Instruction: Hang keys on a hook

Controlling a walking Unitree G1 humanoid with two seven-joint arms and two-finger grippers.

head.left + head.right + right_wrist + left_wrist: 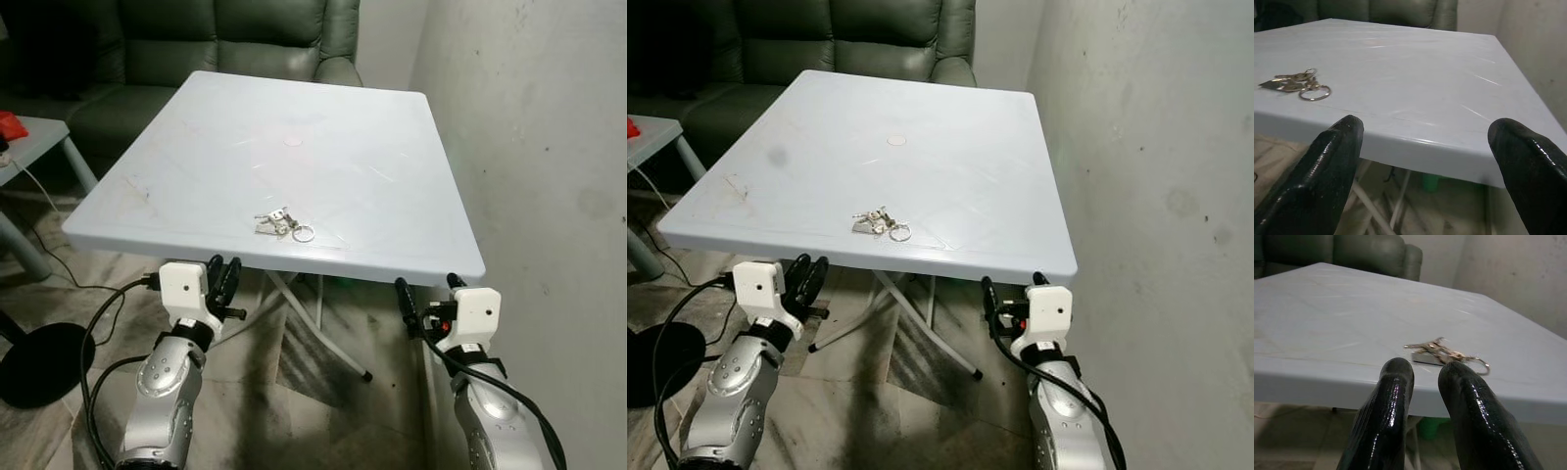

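Observation:
A bunch of silver keys (282,223) with a ring lies flat on the white folding table (294,137), close to its front edge. Both arms are held in front of that edge. My left gripper (224,271) sits just left of the keys and slightly higher than the tabletop; its fingers (1396,382) are close together with nothing between them. The keys (1444,352) lie just past them on the tabletop. My right gripper (426,284) is in front of the table's front right corner, its fingers (1337,147) spread wide and empty. The keys (1298,83) lie off to its left.
A green sofa (235,39) stands behind the table and a grey wall (549,147) runs along the right. A small side table (34,137) with a red object (10,123) is at the left. A black round base (39,362) and cables lie on the floor.

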